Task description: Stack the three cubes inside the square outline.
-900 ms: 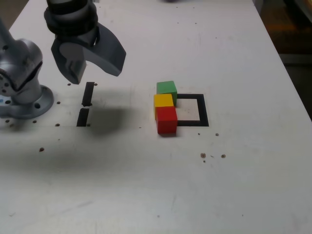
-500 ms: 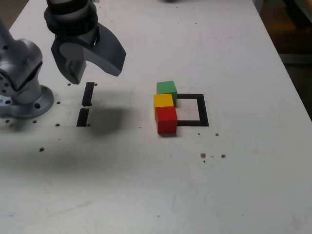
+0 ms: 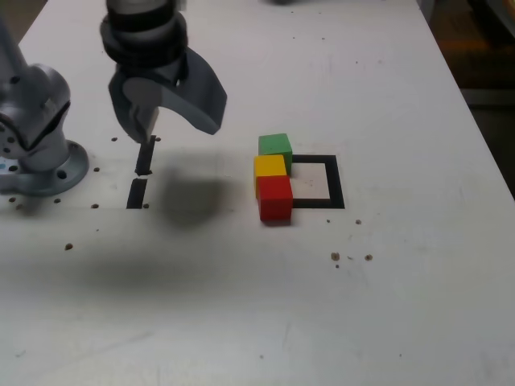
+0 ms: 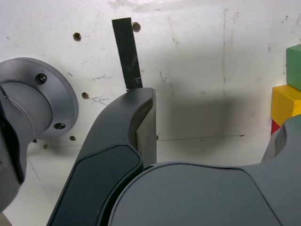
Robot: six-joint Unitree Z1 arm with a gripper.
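in the exterior view, the claw (image 3: 181, 125) hangs above the table (image 3: 386, 305), its jaws spread wide with nothing between them. the green block (image 3: 275, 148), yellow block (image 3: 269, 167) and red block (image 3: 275, 199) sit in a row along the left side of the taped square (image 3: 336, 181), yellow in the middle, red nearest the bottom of that view. two short black strips (image 3: 146, 157) lie near the arm's round base (image 3: 60, 173). the wrist view shows part of each block past one jaw.
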